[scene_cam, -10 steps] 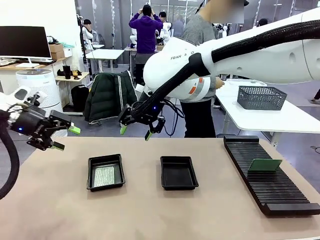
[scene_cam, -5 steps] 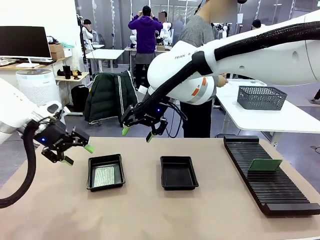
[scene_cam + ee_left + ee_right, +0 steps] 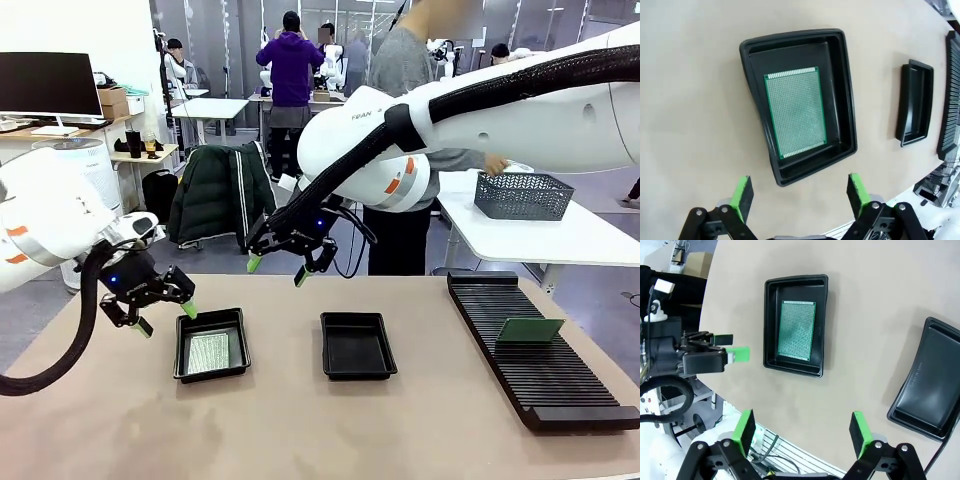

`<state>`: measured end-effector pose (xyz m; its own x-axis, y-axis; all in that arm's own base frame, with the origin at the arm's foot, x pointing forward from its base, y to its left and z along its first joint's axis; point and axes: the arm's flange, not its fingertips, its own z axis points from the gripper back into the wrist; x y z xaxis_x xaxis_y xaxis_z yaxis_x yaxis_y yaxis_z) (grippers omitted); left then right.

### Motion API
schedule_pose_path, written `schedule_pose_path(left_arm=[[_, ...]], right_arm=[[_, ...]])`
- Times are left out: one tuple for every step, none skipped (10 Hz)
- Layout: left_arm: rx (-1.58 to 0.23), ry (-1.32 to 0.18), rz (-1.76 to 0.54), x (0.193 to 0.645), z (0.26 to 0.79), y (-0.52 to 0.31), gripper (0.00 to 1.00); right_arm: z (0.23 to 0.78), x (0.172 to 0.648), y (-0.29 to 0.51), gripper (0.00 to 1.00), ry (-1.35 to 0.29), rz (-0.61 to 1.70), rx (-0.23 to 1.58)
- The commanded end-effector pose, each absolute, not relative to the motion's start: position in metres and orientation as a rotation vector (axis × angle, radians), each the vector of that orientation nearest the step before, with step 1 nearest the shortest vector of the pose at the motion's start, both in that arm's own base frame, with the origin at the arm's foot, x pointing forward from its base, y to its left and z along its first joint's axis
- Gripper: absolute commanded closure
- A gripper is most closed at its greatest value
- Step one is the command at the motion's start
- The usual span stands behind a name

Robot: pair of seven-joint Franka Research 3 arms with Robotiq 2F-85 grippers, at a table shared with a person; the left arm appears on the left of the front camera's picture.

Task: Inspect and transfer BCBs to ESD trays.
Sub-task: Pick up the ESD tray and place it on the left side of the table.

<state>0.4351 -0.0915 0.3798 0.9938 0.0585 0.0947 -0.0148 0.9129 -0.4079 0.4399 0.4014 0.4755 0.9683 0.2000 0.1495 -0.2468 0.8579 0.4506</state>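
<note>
A beige table [image 3: 300,430] carries 2 shallow black rectangular plastic trays with sloped rims, set side by side and well apart. The left tray [image 3: 212,317] holds 1 thin flat green rectangular circuit board [image 3: 209,352] lying flat on its floor. In the left wrist view the board [image 3: 796,112] sits inside the tray's rim [image 3: 795,37] with a black margin all round, its speckled face up. The right tray [image 3: 358,345] shows its bare black floor from wall to wall.

The left gripper [image 3: 167,318] hangs well above the table at the left tray's near-left corner, its green-padded fingers spread wide and holding nothing. From its own camera the left gripper [image 3: 799,190] has the tray's near edge between its open fingers, apart from it. The right gripper [image 3: 277,269] hovers higher, beyond the 2 trays and between them, also wide open with nothing in its grasp. Its wrist view looks down past the right gripper [image 3: 802,429] onto the board [image 3: 797,330] in its tray.

At the table's right side lies a long black ribbed slotted rack [image 3: 540,370] with a second green board [image 3: 530,330] standing in its slots. Behind it, a person's hand [image 3: 495,165] reaches to a grey mesh basket [image 3: 523,195] on a white table.
</note>
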Motion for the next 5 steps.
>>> schedule_pose_path(left_arm=[[-0.338, -0.088, 0.038, 0.452, 0.376, -0.103, 0.00], [-0.309, -0.082, 0.042, 0.457, 0.372, -0.106, 0.00], [-0.297, -0.071, 0.042, 0.462, 0.366, -0.110, 0.00], [-0.293, -0.045, 0.038, 0.467, 0.361, -0.113, 0.00], [-0.270, -0.034, 0.064, 0.472, 0.357, -0.114, 0.00]], right_arm=[[0.476, 0.439, 0.402, 0.00, -0.098, 0.230, 0.484], [0.476, 0.439, 0.402, 0.00, -0.098, 0.230, 0.484], [0.476, 0.439, 0.402, 0.00, -0.098, 0.230, 0.484], [0.476, 0.439, 0.402, 0.00, -0.098, 0.230, 0.484], [0.476, 0.439, 0.402, 0.00, -0.098, 0.230, 0.484]])
